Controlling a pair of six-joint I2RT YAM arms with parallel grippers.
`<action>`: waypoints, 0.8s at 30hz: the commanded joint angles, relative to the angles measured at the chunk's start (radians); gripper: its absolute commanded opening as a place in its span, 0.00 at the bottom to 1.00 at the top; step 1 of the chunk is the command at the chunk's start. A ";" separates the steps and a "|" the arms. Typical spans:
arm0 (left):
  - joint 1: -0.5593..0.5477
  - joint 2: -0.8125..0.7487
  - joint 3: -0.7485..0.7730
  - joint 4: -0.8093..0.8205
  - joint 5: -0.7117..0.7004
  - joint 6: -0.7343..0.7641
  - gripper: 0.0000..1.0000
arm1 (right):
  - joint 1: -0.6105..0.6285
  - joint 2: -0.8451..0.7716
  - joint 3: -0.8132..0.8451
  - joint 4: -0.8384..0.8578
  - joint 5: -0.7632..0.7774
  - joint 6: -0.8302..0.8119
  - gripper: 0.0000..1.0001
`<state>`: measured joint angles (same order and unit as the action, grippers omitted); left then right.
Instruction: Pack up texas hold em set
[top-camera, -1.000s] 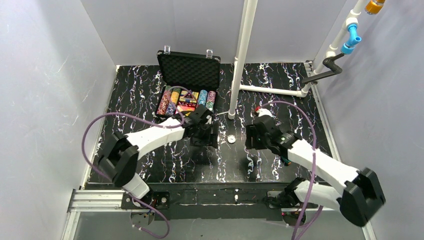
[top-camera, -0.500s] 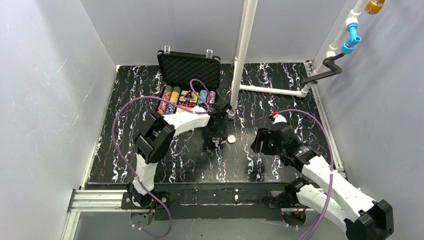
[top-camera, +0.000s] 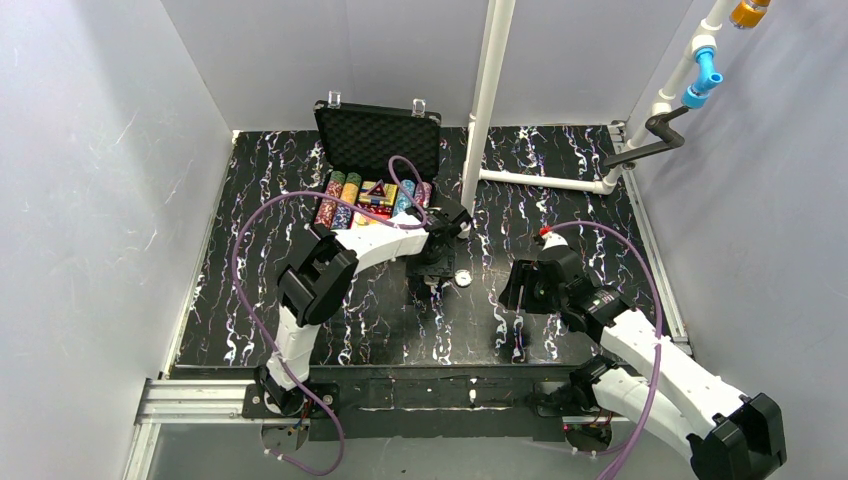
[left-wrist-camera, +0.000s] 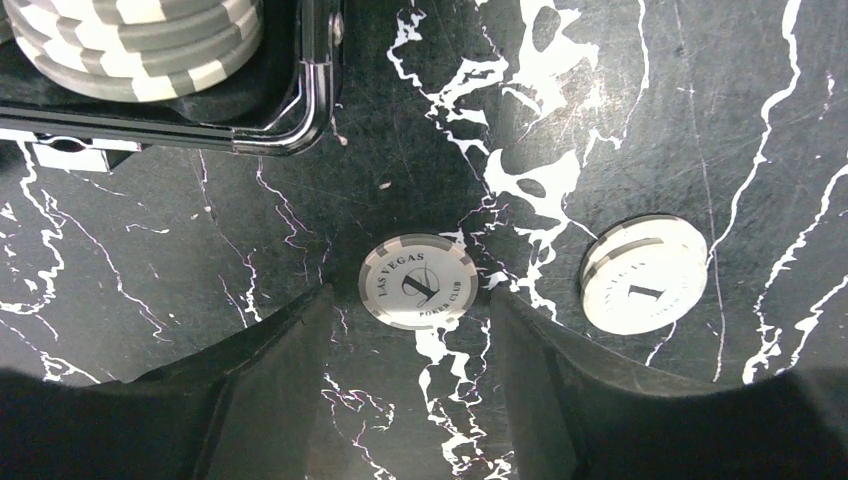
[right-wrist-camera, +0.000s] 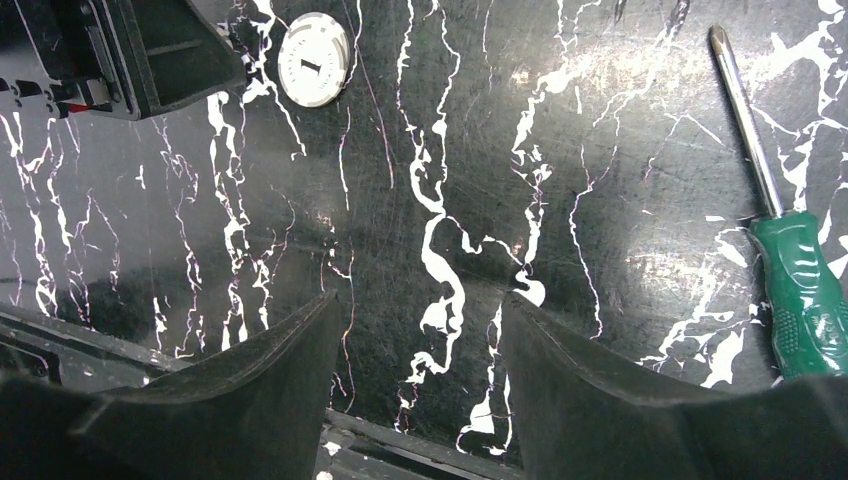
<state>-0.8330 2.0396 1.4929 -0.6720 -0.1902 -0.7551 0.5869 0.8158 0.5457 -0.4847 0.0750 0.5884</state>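
Note:
The black foam-lined case (top-camera: 378, 140) stands open at the back, with rows of coloured chips (top-camera: 345, 200) in its tray. In the left wrist view its metal-edged corner (left-wrist-camera: 300, 120) holds a grey chip stack (left-wrist-camera: 140, 50). Three loose pieces lie on the table: a single grey-and-white "1" poker chip (left-wrist-camera: 418, 281) and a stack of two similar ones. My left gripper (left-wrist-camera: 410, 293) (top-camera: 437, 265) is open, its fingertips flanking the near edge of the single chip without touching it. My right gripper (right-wrist-camera: 420, 298) (top-camera: 515, 290) hangs open over bare table, nothing between its fingers.
A green-handled screwdriver (right-wrist-camera: 790, 270) lies right of my right gripper. A white upright pipe (top-camera: 480, 120) stands just right of the case, with a horizontal pipe (top-camera: 545, 182) along the back right. Grey walls enclose the black marbled table (top-camera: 260, 200).
My left arm swung right from the case front to the loose chips, and its jaws narrowed. My right arm drew back to the right and nearer.

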 joint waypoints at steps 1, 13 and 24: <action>-0.008 0.054 0.016 -0.051 -0.057 0.000 0.56 | -0.006 0.012 0.004 0.030 -0.005 0.002 0.68; -0.008 0.026 -0.005 -0.013 -0.045 0.071 0.26 | -0.007 0.013 0.007 0.023 -0.007 0.000 0.67; -0.013 -0.121 -0.058 0.016 -0.006 0.074 0.14 | -0.007 0.014 0.003 0.027 -0.009 0.000 0.67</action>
<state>-0.8410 2.0068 1.4609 -0.6441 -0.2012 -0.6819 0.5835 0.8314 0.5457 -0.4835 0.0734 0.5884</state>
